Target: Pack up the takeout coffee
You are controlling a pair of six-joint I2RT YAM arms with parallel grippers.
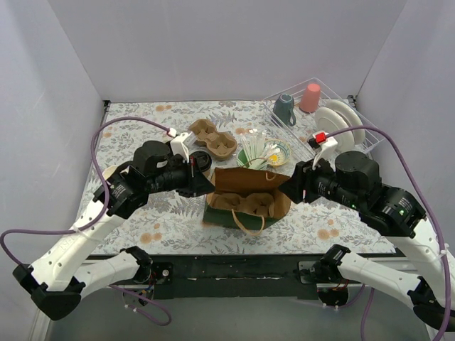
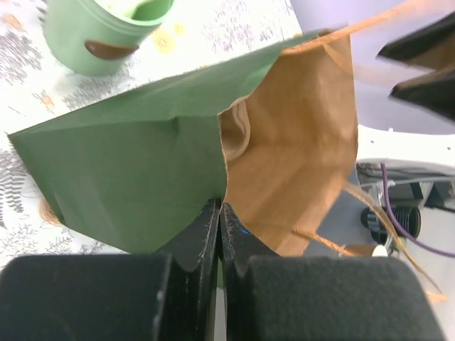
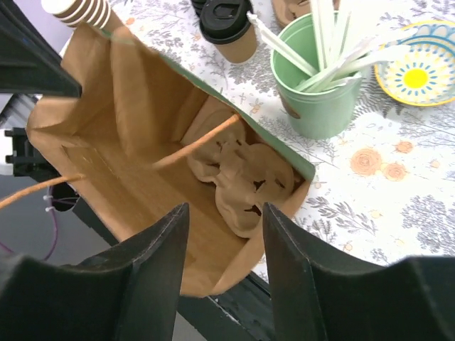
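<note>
The takeout coffee (image 1: 201, 160), a brown paper cup with a black lid, stands on the table behind the bag's left corner; it also shows in the right wrist view (image 3: 229, 28). A green paper bag (image 1: 245, 217) with a brown inside hangs open at the centre, with a brown pulp carrier (image 3: 245, 177) lying in it. My left gripper (image 2: 220, 213) is shut on the bag's left rim. My right gripper (image 3: 224, 234) is open over the bag's right rim, with the rim below the gap between its fingers.
A second pulp carrier (image 1: 213, 138) lies behind the coffee. A green cup of straws (image 3: 320, 85) and a yellow dish (image 3: 416, 71) stand behind the bag. A clear rack (image 1: 341, 106) at the back right holds a teal mug (image 1: 284, 108), a pink cup and plates.
</note>
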